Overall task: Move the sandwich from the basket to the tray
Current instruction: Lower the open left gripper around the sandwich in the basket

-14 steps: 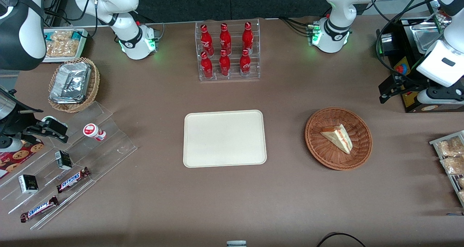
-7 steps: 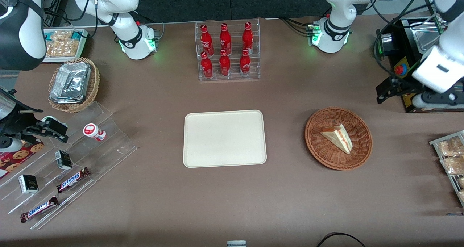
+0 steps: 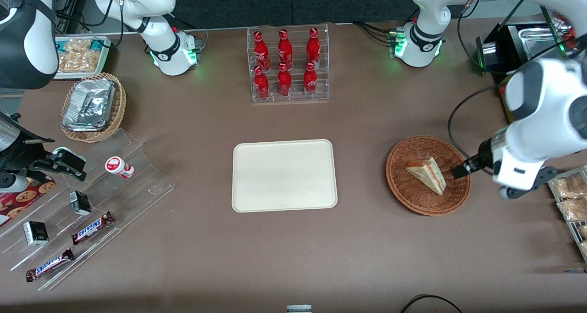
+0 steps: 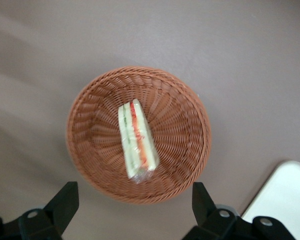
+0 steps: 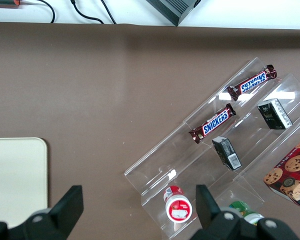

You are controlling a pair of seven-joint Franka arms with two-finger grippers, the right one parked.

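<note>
1. Gripper [image 4: 134, 189]: hovering above the basket [image 4: 90, 150], fingers [image 4: 65, 202] spread wide, nothing held between them.
2. In the front view, middle height near the working arm's end: one dark fingertip [image 3: 460, 170] showing over the basket [image 3: 415, 200] rim, at the edge nearest that end of the table, just beside the sandwich [image 3: 426, 173].
3. Sandwich [image 4: 136, 142]: lying in the basket near its middle, on its side, with the red and green filling edge facing up toward the wrist camera and clear wrap bunched at one end. Not touched by the fingers as far as can be seen.
4. Basket: round, reddish-brown wicker, sitting flat on the brown table [image 3: 367, 258], holding only the sandwich.
5. Tray [image 3: 284, 175]: centre of the front view, flat on the table, well apart from the basket, toward the parked arm's end of it. One cream corner of the tray [image 4: 285, 200] seen from the wrist camera too.
6. Upper middle of the front view: clear rack [image 3: 289, 97] with six red bottles [image 3: 284, 81], farther from the camera than the tray.
7. Toward the parked arm's end: tan basket [image 3: 117, 115] with foil packs, and nearer the camera a clear stepped shelf [image 3: 137, 198] with two Snickers bars [image 3: 93, 227] and small boxes.
</note>
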